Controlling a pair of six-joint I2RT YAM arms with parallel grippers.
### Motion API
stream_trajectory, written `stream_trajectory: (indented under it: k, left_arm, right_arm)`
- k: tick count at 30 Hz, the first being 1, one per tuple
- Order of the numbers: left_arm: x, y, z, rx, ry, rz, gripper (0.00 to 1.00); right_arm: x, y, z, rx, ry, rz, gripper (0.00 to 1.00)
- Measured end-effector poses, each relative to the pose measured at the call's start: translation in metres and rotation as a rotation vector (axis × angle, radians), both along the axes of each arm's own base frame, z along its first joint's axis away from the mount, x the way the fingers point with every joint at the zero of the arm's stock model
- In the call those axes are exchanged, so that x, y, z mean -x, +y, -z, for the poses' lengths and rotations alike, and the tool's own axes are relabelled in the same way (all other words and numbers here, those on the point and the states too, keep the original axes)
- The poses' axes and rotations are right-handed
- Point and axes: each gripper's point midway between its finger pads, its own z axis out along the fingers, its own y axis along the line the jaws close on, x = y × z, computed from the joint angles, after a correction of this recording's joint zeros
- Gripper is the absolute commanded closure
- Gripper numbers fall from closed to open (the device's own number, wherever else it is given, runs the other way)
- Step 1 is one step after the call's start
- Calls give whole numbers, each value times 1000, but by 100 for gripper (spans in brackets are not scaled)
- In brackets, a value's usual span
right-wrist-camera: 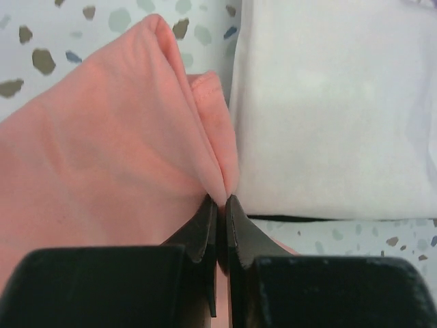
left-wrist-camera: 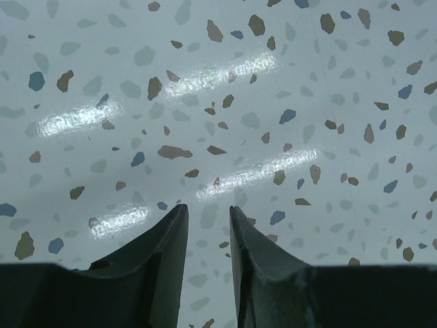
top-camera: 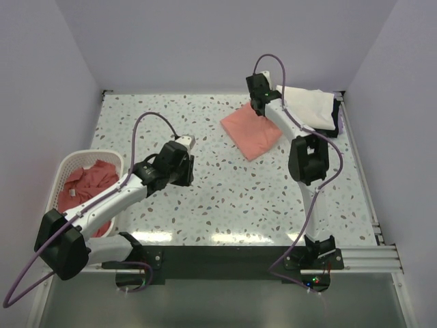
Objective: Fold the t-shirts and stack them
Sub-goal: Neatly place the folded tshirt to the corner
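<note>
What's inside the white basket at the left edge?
Crumpled salmon-pink t-shirts fill the white lattice basket. How many cannot be told: they lie bunched over one another, the basket floor is covered, and the left arm crosses its near right part.

Top view looks down over whole table (top-camera: 225, 198), wrist views close above it, right shares folded t-shirt (top-camera: 251, 132)

Left arm (top-camera: 109, 198) overlaps basket (top-camera: 60, 171), t-shirts (top-camera: 85, 183) inside; white cloth (right-wrist-camera: 328, 102) cropped at edge.
</note>
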Motion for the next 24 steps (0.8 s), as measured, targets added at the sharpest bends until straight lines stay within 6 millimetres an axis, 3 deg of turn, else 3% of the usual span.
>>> stream_trajectory:
  k: [5, 14, 24]
  left_arm:
    - [-1, 3, 1, -7, -2, 1, 64]
    - [2, 4, 5, -4, 12, 17, 64]
    - [2, 4, 5, 3, 15, 20, 65]
  right_arm:
    - [-25, -12, -25, 58, -58, 13, 100]
    - [-46, -46, -77, 128, -152, 48, 100]
    - [-48, -64, -89, 201, -149, 52, 100]
